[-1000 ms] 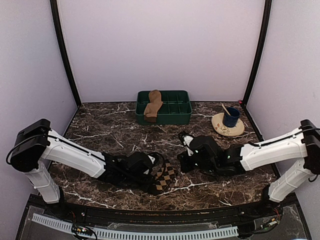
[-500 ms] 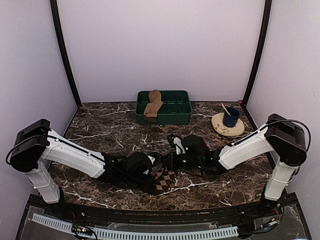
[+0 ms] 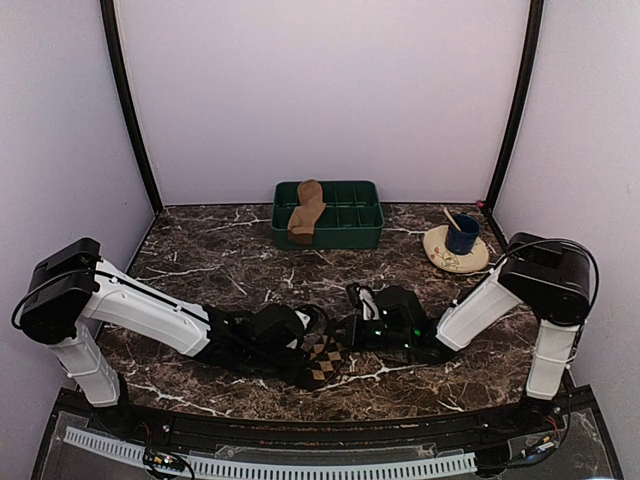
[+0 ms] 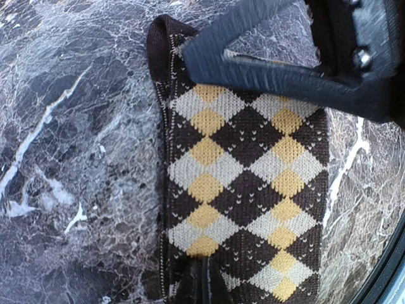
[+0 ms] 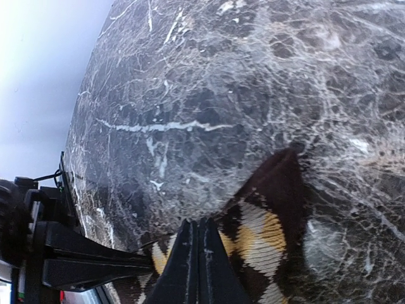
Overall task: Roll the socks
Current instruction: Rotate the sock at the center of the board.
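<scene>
The argyle sock (image 3: 332,360) lies flat on the marble near the front centre, its brown, tan and cream diamonds filling the left wrist view (image 4: 247,177). My left gripper (image 3: 312,352) is shut, its tips (image 4: 205,282) resting on the sock's near end. From the right, my right gripper (image 3: 348,330) is shut too, its tips (image 5: 199,223) touching the sock's (image 5: 269,237) edge. Its finger crosses the top of the left wrist view (image 4: 285,60). The plain tan sock (image 3: 305,212) hangs over the green tray (image 3: 365,238) at the back.
A blue cup (image 3: 463,235) with a stick in it stands on a tan plate (image 3: 445,260) at the back right. Black frame posts and pale walls enclose the table. The two arms nearly meet over the sock.
My right arm has swung left and forward, bringing its shut gripper from open marble to the sock's edge. The left arm and the argyle sock have stayed put.
</scene>
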